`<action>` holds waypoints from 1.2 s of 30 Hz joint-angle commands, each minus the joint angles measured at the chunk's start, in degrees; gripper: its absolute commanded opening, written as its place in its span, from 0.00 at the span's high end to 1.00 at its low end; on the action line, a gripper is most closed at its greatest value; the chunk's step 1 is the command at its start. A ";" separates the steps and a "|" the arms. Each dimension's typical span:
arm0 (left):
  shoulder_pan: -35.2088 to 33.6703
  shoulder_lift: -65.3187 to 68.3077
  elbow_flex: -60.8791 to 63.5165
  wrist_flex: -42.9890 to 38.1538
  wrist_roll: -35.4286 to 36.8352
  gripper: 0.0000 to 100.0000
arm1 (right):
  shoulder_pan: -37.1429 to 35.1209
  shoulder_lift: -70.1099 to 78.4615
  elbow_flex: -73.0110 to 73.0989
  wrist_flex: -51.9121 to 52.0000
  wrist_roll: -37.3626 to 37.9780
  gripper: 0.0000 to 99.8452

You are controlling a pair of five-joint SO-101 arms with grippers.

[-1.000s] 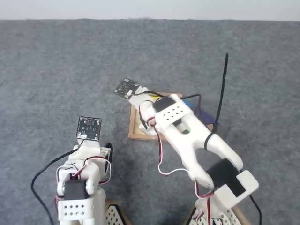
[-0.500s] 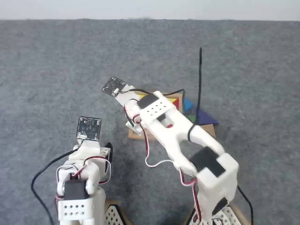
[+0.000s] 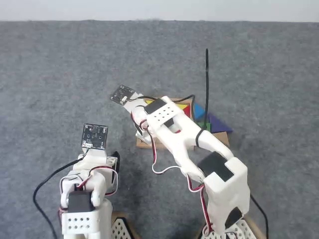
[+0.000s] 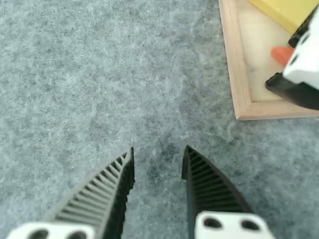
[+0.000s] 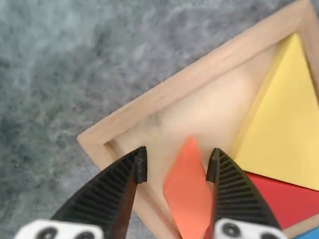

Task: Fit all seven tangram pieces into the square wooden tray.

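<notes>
**High view.** The square wooden tray sits at the centre of the frame on a grey, carpet-like worktop. The right arm runs from the lower right of the frame up and leftward across the tray and covers much of it. The left arm stands at the lower left, apart from the tray. A black cable rises above the tray's right part. A yellow triangle and a red piece show along the tray's upper edge, and a blue piece lies outside the tray, just beyond its right edge. A purple triangle lies farther right, also outside the tray. **Right wrist view.** The right gripper hangs over the tray corner nearest the left arm, its fingers parted at a moderate width with an orange piece between them. One finger is at the piece's edge, and bare tray floor shows between the piece and the other finger. The orange piece lies just beside the yellow triangle and the red piece. **Left wrist view.** The left gripper hangs over bare worktop near that same tray corner, its fingers moderately apart and holding nothing.
</notes>
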 commanded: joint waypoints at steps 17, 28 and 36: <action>0.09 -1.58 -0.48 0.53 -0.35 0.85 | 4.97 -15.43 15.82 -1.19 3.34 0.81; 0.09 -1.58 -0.48 0.53 -0.35 0.85 | 6.46 -16.22 14.95 -1.27 3.43 0.81; 0.09 -1.58 -0.48 0.53 -0.35 0.85 | 6.37 -16.22 6.24 6.46 3.16 0.80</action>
